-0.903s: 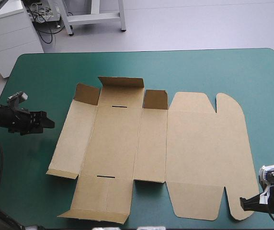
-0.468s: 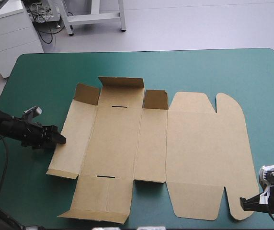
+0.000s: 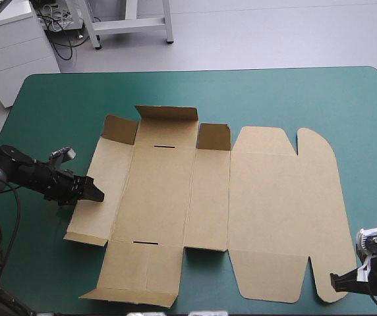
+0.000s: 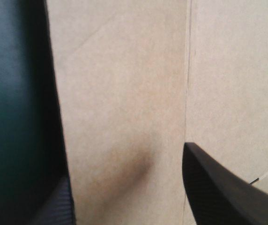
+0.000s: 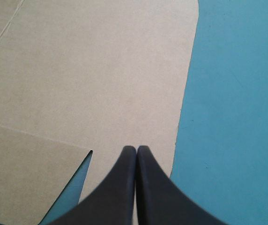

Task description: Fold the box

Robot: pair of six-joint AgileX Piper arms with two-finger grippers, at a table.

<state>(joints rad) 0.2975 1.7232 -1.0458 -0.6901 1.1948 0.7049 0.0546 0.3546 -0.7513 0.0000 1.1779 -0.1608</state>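
Left gripper [image 3: 95, 195], centre-left, stood spread at left edge of box [image 3: 208, 197]; shallow bite risked shoving it sideways. Right gripper [image 3: 339, 282] sat pressed together.

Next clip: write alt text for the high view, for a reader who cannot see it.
A cut sheet of brown cardboard, the box, lies unfolded on the teal-green table cover, with small flaps along its far edge raised. The black-fingered left gripper is at its left edge, and the right gripper is at its near right corner.
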